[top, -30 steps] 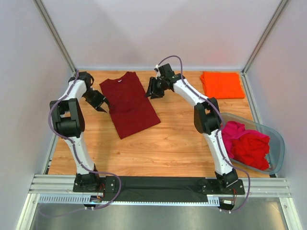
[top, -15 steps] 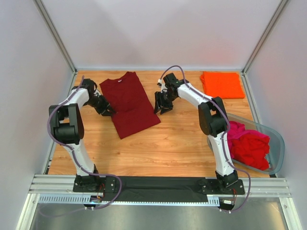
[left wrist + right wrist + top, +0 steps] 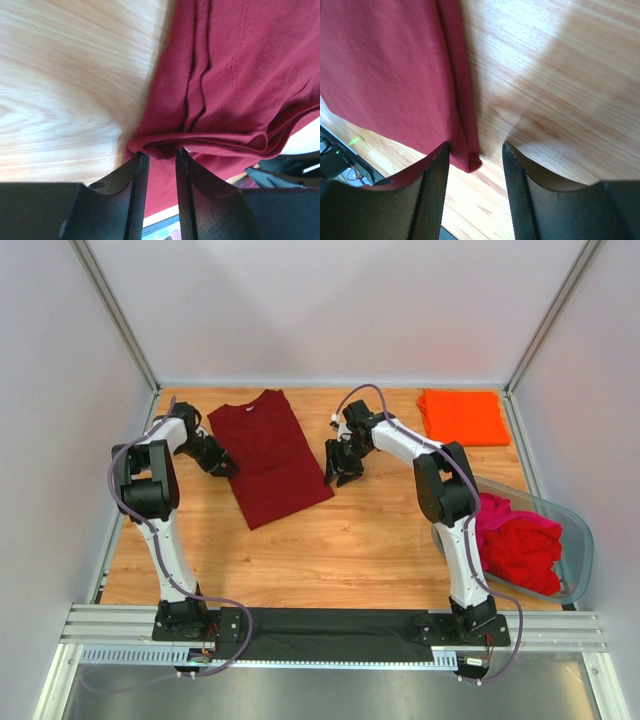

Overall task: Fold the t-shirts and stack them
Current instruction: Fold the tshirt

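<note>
The dark maroon t-shirt (image 3: 270,450) lies flat on the wooden table, its collar at the back. My left gripper (image 3: 224,469) is at its left edge. In the left wrist view the gripper (image 3: 159,156) is shut on a bunched fold of the maroon cloth (image 3: 235,75). My right gripper (image 3: 340,476) is at the shirt's near right corner. It stands open (image 3: 475,145), its fingers straddling that corner of the cloth (image 3: 385,65). A folded orange t-shirt (image 3: 463,417) lies at the back right.
A grey translucent tub (image 3: 583,540) at the right edge holds a crumpled magenta-pink shirt (image 3: 485,512) and a red one (image 3: 523,550). Frame posts and white walls close in the back and both sides. A black rail runs along the near edge.
Both grippers have come in and down to the maroon shirt's edges. The left one narrowed onto the left edge; the right one slid nearer, to the right corner.
</note>
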Controlling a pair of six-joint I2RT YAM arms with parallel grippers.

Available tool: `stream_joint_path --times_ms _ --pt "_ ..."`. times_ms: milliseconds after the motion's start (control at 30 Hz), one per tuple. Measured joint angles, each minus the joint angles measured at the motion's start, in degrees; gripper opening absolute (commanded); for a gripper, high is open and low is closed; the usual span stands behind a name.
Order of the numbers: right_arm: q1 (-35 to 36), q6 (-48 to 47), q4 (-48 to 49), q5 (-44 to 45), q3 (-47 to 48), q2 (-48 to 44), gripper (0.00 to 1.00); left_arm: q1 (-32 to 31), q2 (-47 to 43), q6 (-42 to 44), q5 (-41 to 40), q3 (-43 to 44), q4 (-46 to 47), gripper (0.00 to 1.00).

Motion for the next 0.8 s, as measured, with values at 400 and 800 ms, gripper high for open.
stream_joint_path --times_ms 400,800 --pt "0.07 2.1 5.49 -2.03 -5.2 -1.4 0.17 2.03 0.46 1.16 0.98 5.4 -0.7 0.43" --pt "3.13 10.05 15.76 -1.38 -25.46 -12.52 0.0 -3.63 -27.8 5.16 -4.85 -24.09 -5.18 0.47"
